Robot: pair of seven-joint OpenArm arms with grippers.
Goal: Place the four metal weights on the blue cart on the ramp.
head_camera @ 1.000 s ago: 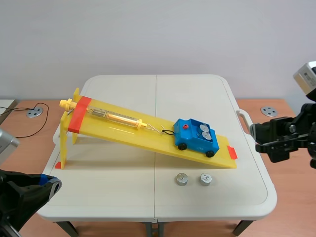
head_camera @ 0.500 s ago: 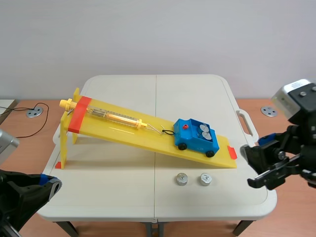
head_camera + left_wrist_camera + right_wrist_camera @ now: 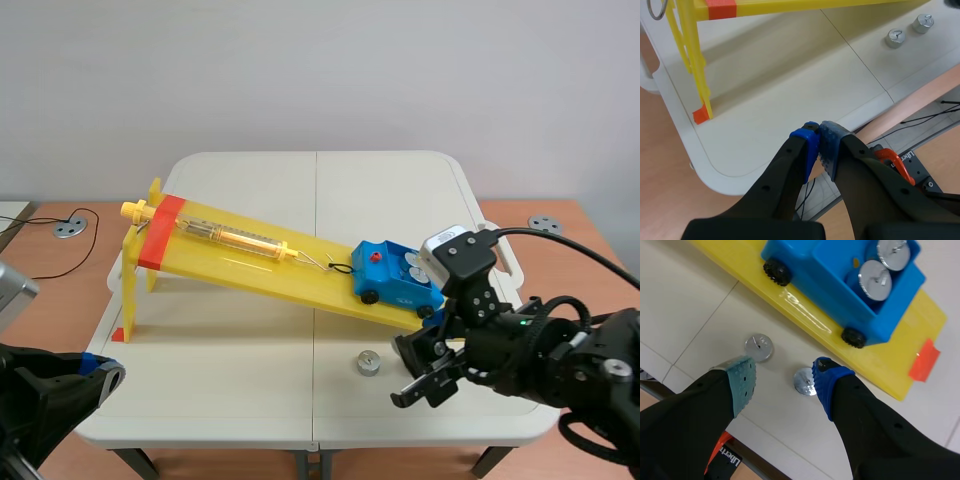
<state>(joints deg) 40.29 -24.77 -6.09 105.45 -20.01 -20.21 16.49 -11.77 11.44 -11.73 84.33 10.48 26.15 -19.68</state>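
In the scene view your right arm (image 3: 520,350) covers the ramp's (image 3: 300,275) low end, part of the blue cart (image 3: 385,272) and one table weight (image 3: 803,381) beneath the right tool (image 3: 782,372). From the right wrist, that weight shows only partly, tucked behind the tool's blue pad (image 3: 826,385). The cart ahead of the tool runs off the frame, clipping its farthest weight (image 3: 892,251). Ahead of your left tool (image 3: 819,147), the ramp's edge and legs, the table top and two weights show.

Four weights (image 3: 759,347) (image 3: 802,382) (image 3: 875,280) (image 3: 893,251) — one cart (image 3: 810,260), one ramp (image 3: 240,268)
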